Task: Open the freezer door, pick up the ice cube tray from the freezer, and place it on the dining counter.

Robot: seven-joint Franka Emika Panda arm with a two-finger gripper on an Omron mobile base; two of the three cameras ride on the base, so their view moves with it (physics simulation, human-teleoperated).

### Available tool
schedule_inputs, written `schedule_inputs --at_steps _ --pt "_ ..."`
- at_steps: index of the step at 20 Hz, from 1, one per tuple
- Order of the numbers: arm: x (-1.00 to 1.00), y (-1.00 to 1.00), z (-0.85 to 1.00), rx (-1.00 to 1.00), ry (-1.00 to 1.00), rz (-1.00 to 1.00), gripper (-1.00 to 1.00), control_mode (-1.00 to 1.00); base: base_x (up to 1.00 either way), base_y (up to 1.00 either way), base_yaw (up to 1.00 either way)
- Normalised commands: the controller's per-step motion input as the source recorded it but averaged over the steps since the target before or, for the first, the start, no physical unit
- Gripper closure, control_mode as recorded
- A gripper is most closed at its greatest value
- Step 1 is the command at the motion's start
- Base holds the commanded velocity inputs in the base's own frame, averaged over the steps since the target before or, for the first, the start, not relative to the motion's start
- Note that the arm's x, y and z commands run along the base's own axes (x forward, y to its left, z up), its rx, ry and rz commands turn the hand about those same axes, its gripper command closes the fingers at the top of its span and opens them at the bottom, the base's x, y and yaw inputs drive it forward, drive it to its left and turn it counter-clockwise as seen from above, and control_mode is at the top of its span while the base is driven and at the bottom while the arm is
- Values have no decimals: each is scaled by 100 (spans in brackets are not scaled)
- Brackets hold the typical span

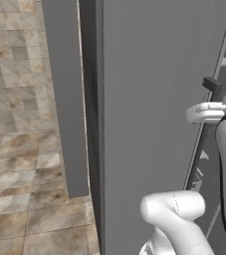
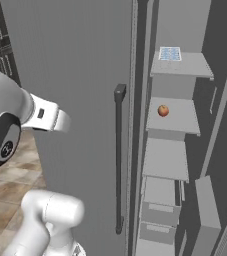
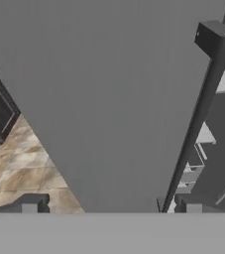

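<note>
soft, even rendered light is falling everywhere, with no glare. the freezer door (image 2: 80, 125) is showing flat grey with faint vertical streaks, and the freezer (image 2: 180, 150) interior is sitting dimmer. edges are looking slightly soft and blocky.

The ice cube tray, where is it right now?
In the right base view, the ice cube tray lies on the freezer's top shelf, above the shelf with a small round orange-red fruit.
</note>
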Motion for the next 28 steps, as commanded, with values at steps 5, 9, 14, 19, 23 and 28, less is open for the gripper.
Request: schedule_inputs --at_steps 5,9,14,19,23,28 --pt "-29 0 -1 -1 -7 3 -100 -100 0 0 0" --pt "-31 6 -1 -5 0 3 -100 -100 0 0 0" --pt "-6 28 -1 -9 0 0 -100 -100 0 0 0" --pt "0 19 0 -4 7 0 -100 -100 0 0 0" --pt "3 0 0 0 10 0 -100 -100 0 0 0" --pt "22 0 0 0 7 0 -100 -100 0 0 0"
